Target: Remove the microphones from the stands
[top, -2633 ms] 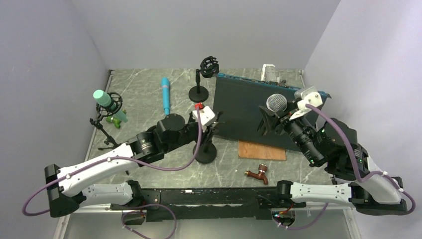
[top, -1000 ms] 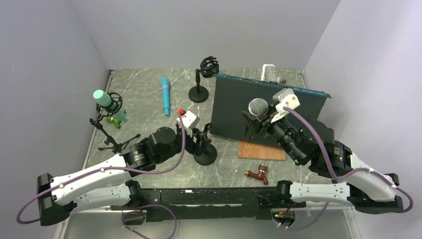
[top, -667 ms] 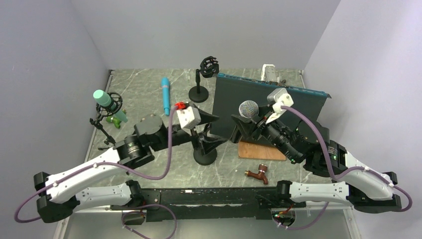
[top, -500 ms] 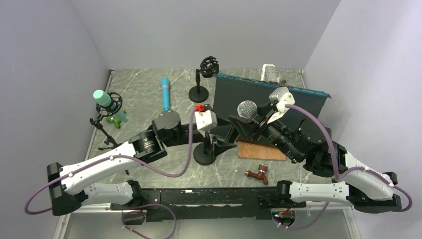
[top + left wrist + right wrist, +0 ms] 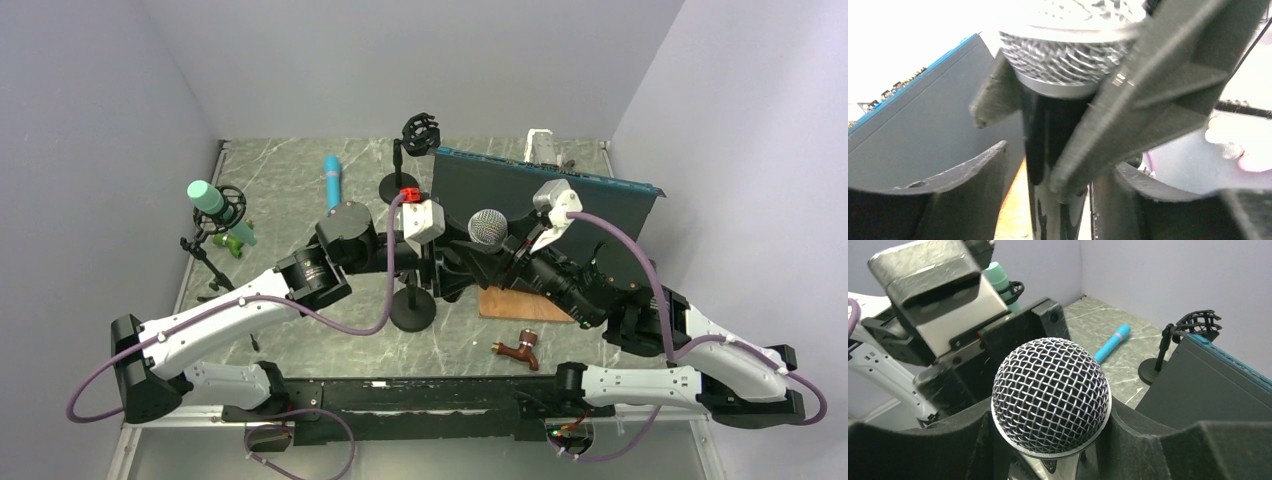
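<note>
The microphone [image 5: 487, 227], with a silver mesh head and a black handle, is held upright above the table by my right gripper [image 5: 503, 258], which is shut on the handle just under the head [image 5: 1050, 395]. My left gripper [image 5: 455, 270] is open; its fingers [image 5: 973, 180] stand on either side of the handle [image 5: 1040, 135] below the right gripper's fingers, without touching it. The black stand with a round base [image 5: 412, 312] stands just left of and below the microphone, apart from it.
A teal microphone on a tripod [image 5: 212, 205] stands far left beside a green toy [image 5: 232, 242]. A blue microphone [image 5: 332, 190] lies at the back. An empty shock-mount stand [image 5: 405, 160], a dark board [image 5: 560, 205], a wooden block [image 5: 525, 305] and a brown tap [image 5: 518, 350] are nearby.
My right gripper carried the microphone leftward toward the middle. My left gripper left the stand, swung out and back, and now sits open around the microphone's handle.
</note>
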Motion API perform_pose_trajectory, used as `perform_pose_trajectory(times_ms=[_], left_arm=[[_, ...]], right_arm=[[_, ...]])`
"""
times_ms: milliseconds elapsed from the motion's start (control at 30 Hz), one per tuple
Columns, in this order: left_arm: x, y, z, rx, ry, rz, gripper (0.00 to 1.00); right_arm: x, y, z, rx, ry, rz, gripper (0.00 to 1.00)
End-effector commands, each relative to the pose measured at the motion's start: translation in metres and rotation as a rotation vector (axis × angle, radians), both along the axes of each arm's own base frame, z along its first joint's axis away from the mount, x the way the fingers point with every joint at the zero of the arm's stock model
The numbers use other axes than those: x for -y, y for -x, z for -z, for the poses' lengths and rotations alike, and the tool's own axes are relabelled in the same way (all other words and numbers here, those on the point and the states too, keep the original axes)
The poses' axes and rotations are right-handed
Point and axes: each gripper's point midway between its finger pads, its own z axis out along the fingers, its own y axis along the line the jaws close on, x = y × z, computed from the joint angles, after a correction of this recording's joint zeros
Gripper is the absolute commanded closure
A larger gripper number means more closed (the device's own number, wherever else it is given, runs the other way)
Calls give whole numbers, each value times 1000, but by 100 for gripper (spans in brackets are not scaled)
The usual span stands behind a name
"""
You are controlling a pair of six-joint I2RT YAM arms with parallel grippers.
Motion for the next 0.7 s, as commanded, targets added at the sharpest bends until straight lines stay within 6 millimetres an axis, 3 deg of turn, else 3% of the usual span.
perform_pose_trajectory(times_ms=[0,100,133,167,200,267,300,533,667], left_arm=[[-3,-3,-23,-31,56,32,41],[-7,-9,-21,-66,57,22,81],[-9,-10,-21,-69,63,11,88],[-12,-12,-22,-68,73,-4,96],[-15,-13,-22,-65,81,-20,100],[-21,-15,-26,-58,93,-48,100],[-24,-16,-28,-53,93,-61,100],[-58,-34,-31,-48,39,-228,100],[-99,-77,-21,-127,-22,-502,100]], right_arm=[[0,8,-21,28,-92,-44,100],[1,7,-20,26,-93,-37,100],[1,7,-20,24,-95,-33,100],[2,6,-19,25,-96,-30,94],[3,5,-19,24,-100,-23,78],[7,3,-21,27,-108,-7,18],[11,3,-23,33,-116,1,2],[45,1,-39,79,-191,70,0],[62,-5,-34,71,-225,138,0]])
